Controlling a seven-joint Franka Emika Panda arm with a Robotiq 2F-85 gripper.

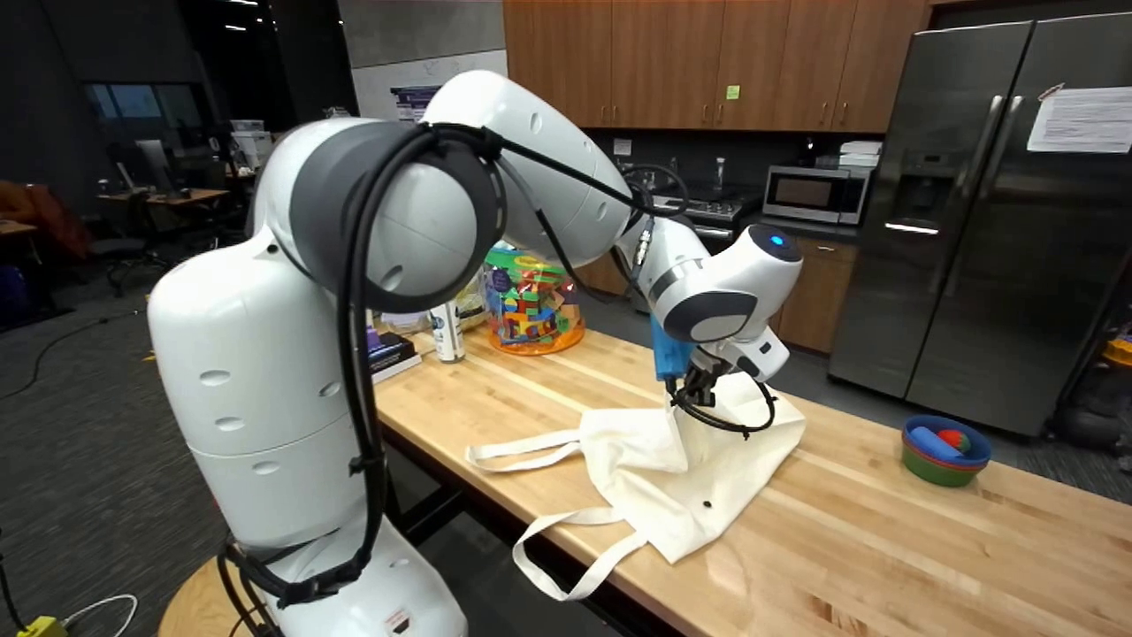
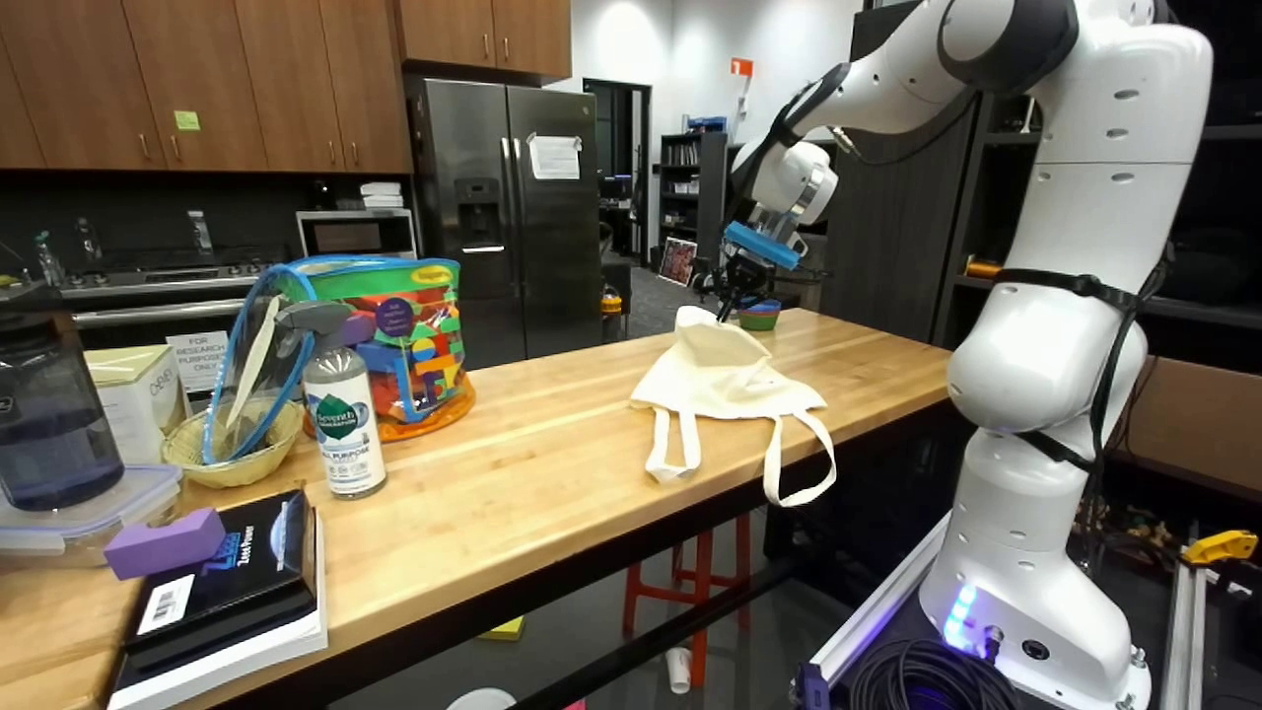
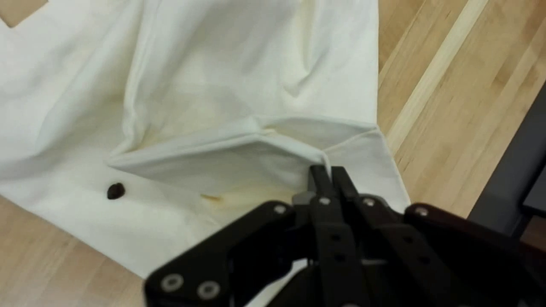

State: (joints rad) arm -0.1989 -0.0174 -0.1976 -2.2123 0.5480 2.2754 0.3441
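Note:
A cream cloth tote bag [image 1: 654, 482] lies rumpled on the wooden table, in both exterior views. My gripper [image 3: 329, 170] is shut on a thin folded edge of this bag [image 3: 239, 89], pinched between the black fingertips. Around the grip the cloth is lifted into a raised fold, with an opening beneath it. A small dark spot [image 3: 115, 191] and a brownish stain [image 3: 211, 198] show on the cloth. In an exterior view the bag's handles [image 2: 801, 493] lie toward the robot's side, and part of one hangs past the table edge. The fingertips are hard to see in the exterior views.
Nested bowls [image 1: 937, 475] holding a blue and a red item stand at one end of the table [image 1: 884, 548]. Toward the opposite end are a clear bag of colored blocks [image 2: 424, 345], a spray bottle [image 2: 345, 434], a basket [image 2: 242, 468] and a black box [image 2: 227, 562] on a book.

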